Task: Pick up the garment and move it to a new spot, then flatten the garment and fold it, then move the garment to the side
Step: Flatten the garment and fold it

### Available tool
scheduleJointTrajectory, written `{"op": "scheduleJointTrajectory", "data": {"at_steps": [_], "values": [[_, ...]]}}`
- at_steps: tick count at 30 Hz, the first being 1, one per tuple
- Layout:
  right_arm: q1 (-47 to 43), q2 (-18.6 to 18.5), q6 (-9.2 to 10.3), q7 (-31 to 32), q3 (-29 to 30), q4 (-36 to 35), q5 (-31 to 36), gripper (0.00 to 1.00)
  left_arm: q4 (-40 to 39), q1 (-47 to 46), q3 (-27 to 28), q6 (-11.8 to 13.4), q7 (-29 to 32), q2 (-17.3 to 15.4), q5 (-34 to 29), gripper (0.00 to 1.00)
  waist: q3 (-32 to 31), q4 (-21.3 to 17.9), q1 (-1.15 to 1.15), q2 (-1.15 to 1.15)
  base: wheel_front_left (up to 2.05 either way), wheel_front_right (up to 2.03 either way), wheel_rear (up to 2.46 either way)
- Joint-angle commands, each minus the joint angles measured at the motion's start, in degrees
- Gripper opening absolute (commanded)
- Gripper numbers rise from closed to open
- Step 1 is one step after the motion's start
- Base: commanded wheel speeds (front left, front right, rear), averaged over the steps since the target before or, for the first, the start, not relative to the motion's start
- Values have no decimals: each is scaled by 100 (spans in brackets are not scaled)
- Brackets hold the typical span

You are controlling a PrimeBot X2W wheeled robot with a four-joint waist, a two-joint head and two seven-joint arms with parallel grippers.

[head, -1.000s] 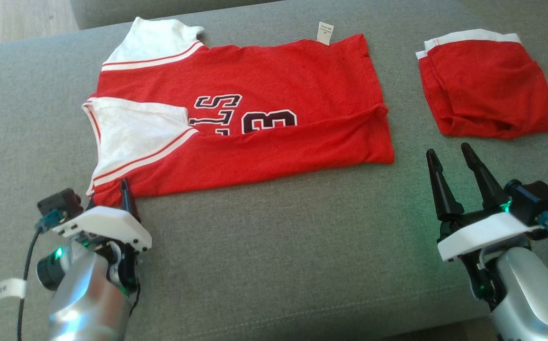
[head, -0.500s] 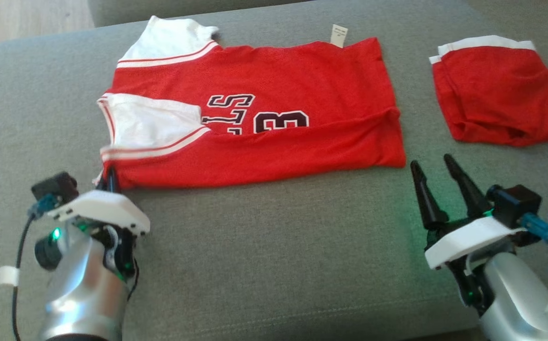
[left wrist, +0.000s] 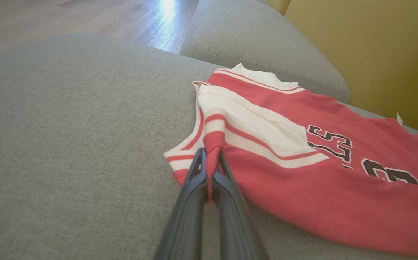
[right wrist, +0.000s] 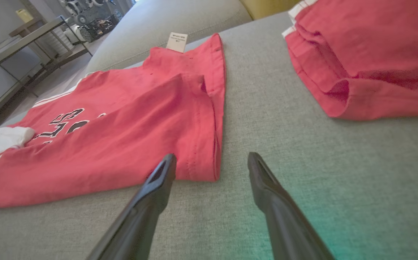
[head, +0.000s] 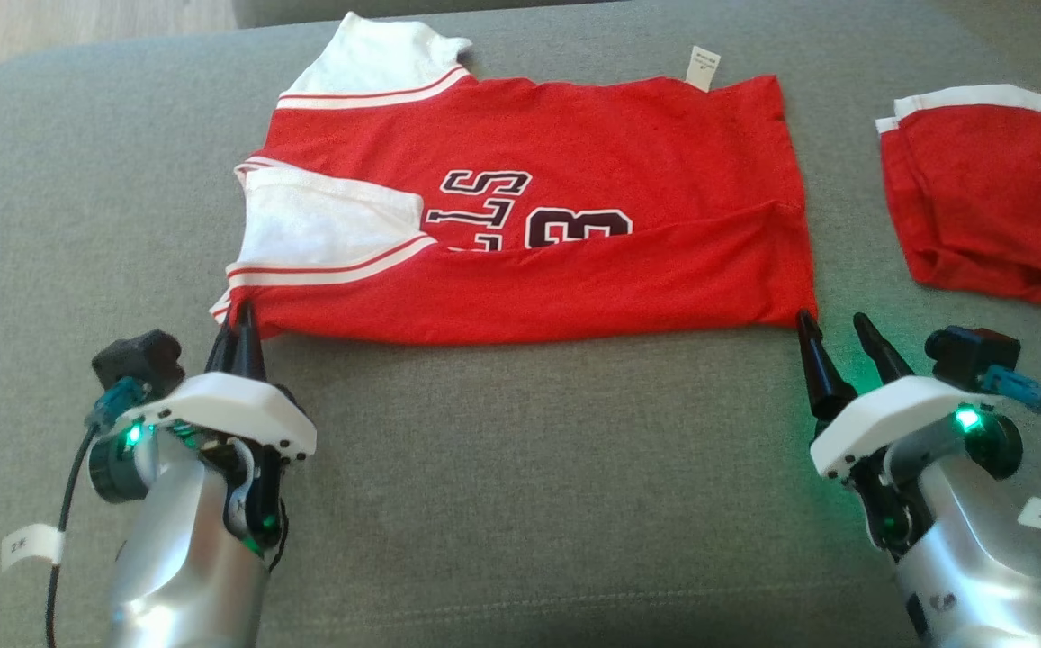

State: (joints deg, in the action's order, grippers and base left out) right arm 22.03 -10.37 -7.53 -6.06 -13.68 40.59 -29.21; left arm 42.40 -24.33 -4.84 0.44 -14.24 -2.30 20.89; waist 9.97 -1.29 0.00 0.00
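Grey couch [head: 520, 504], wood floor [left wrist: 86, 18] beyond; left tool [head: 239, 313] tight on red jersey [head: 574, 279], right tool [head: 833, 317] agape

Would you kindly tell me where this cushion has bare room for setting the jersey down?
Widest: the cushion strip on the robot's side of the jersey, between left gripper and right gripper. Also bare: cushion left of the jersey. Crowded: the narrow gap between jersey and folded red garment.
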Motion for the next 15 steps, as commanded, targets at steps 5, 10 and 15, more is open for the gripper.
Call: {"op": "scheduleJointTrajectory", "data": {"at_steps": [5,10,15], "values": [[463,159,4,146,-40,278,-330,100,-260,-165,7,-18,-75,-73,-60,0,126,103,0,0,0,0,0],[617,124,4,389,-256,408,-852,100,-293,-197,-122,-2,-75,-64,-53,0,187,167,0,0,0,0,0],[705,21,4,592,-528,490,-1258,0,-274,-215,-205,14,-75,-60,-31,0,191,207,0,0,0,0,0]]}}
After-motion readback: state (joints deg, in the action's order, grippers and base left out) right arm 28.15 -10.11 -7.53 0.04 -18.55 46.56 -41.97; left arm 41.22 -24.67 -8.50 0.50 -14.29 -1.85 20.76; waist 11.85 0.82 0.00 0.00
